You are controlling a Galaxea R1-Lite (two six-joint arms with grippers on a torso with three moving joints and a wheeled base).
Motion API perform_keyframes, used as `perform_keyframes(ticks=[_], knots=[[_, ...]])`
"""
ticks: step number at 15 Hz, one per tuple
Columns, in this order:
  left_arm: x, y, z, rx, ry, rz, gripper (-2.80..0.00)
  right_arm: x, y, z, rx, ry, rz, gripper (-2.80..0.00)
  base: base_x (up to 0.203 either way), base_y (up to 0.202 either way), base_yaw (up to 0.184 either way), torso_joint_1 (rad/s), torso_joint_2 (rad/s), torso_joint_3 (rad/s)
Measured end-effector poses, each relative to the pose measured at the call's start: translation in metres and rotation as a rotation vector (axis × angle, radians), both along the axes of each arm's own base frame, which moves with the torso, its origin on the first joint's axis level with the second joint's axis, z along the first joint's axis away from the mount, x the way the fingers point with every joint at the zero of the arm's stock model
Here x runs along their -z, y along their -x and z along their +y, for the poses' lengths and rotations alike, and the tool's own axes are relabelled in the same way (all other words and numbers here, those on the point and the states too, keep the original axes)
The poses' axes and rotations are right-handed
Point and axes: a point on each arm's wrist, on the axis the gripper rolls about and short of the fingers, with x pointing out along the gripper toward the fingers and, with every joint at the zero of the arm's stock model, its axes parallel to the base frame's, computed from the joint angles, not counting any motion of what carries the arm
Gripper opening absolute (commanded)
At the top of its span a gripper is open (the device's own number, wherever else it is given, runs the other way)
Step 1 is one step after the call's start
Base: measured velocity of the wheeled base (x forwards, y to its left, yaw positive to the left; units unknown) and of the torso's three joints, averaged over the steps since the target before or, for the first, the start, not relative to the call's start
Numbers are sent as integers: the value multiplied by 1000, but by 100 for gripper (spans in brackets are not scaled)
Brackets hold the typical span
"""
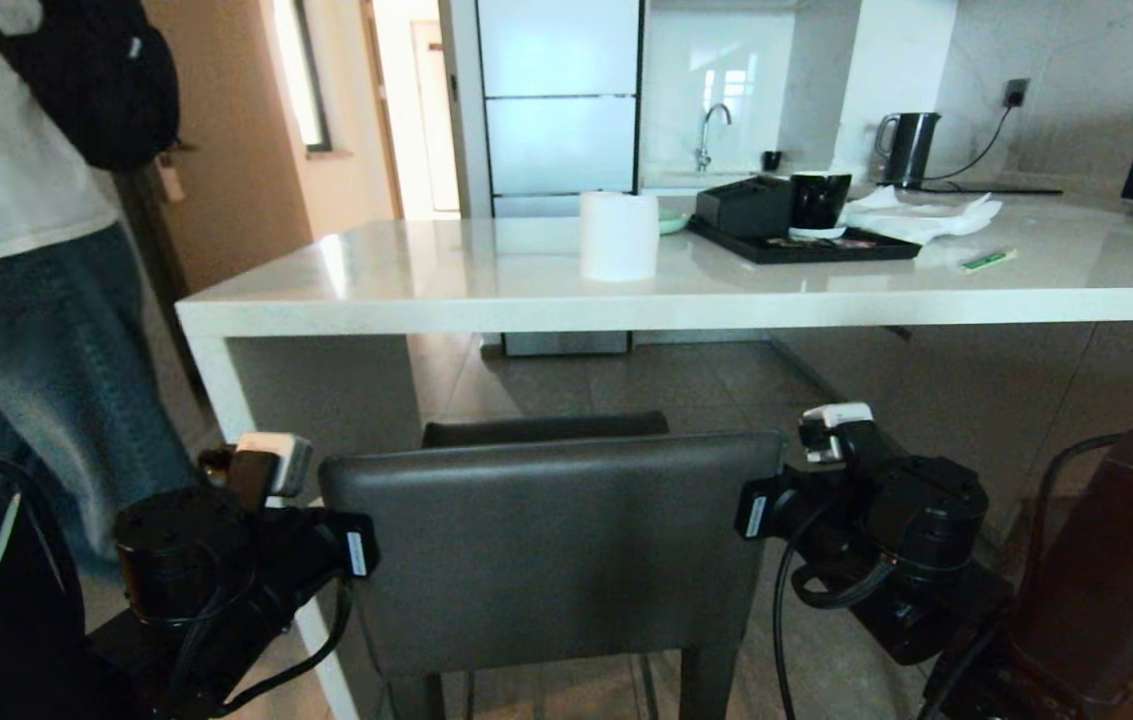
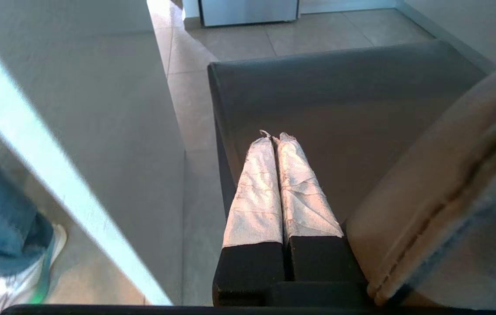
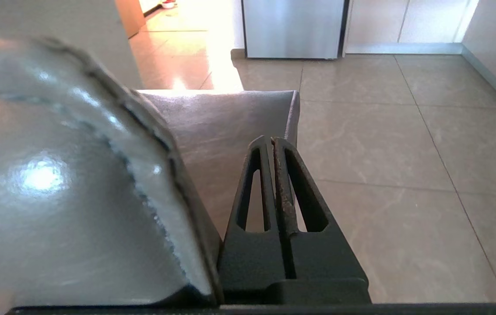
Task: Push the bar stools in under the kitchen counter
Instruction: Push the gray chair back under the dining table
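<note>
Directly ahead, the kitchen counter (image 1: 526,285), a long glossy white surface with a thick edge, carries a white paper roll (image 1: 619,236) and a black tray (image 1: 806,245), while a person in jeans (image 1: 26,380) stands at its left end. Nearer, one dark-grey bar stool (image 1: 551,550) stands just short of the counter's near edge, backrest toward the robot and seat reaching under the overhang. Flanking that backrest, the left end effector (image 2: 276,135) and the right end effector (image 3: 272,140) each have fingers pressed together, gripping nothing.
</note>
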Motion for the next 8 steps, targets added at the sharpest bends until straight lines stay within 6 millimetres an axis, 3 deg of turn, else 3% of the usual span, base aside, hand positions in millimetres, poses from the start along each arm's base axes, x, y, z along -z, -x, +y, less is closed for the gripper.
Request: perform_keyframes(ticks=[8], knots=[[2, -1, 0, -2, -3, 7, -280, 1, 5, 6, -13, 2, 5, -280, 186, 0, 3, 3, 3, 3]])
